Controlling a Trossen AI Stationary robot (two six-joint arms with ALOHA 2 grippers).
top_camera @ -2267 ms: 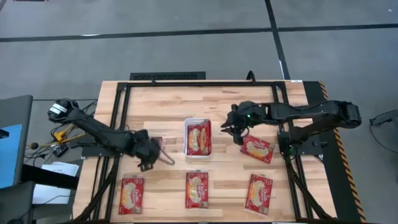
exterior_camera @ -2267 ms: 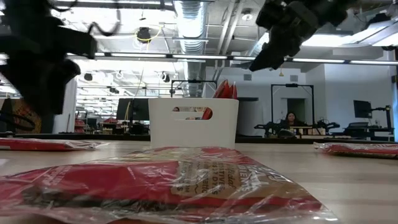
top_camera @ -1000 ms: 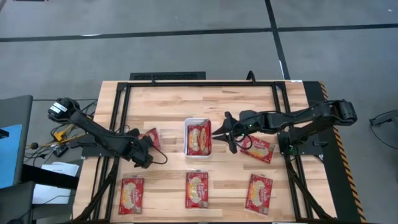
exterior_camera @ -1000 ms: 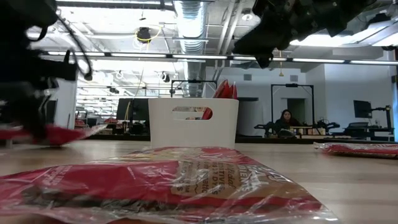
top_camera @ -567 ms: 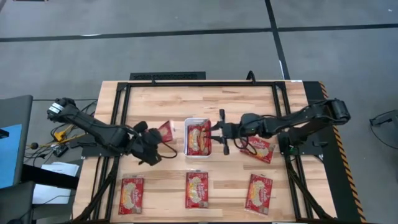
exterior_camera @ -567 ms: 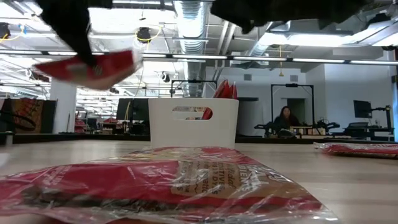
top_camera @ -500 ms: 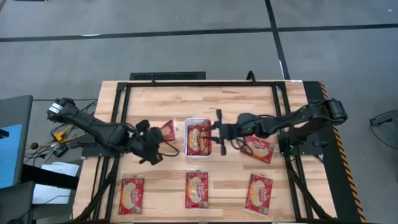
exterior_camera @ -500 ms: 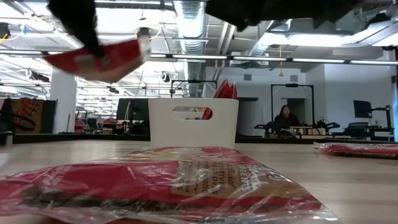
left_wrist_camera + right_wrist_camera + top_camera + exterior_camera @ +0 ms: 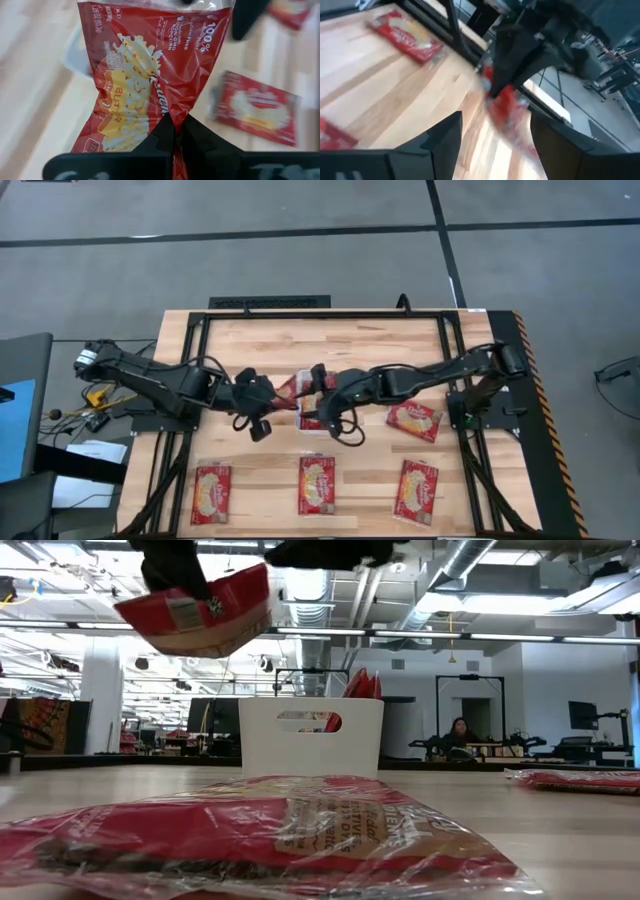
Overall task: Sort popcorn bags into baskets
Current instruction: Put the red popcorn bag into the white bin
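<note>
Left claw [image 9: 172,131], pinching a flat red popcorn packet [image 9: 150,75], lifts it toward your white plastic basket [image 9: 310,736] (right claw [image 9: 492,132] spread, alongside).

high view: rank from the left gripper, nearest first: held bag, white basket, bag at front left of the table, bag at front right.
From the left gripper:
1. Held popcorn bag, pinched in its shut fingers.
2. White basket, just right of it, mid-table.
3. Front-left bag, near the table's front edge.
4. Front-right bag, across on the right arm's side.

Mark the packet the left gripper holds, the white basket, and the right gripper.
held popcorn bag [image 9: 145,80], left wrist view, its printed face
basket [image 9: 310,745], low view, its front wall
right gripper [image 9: 492,145], right wrist view, between its open fingers
</note>
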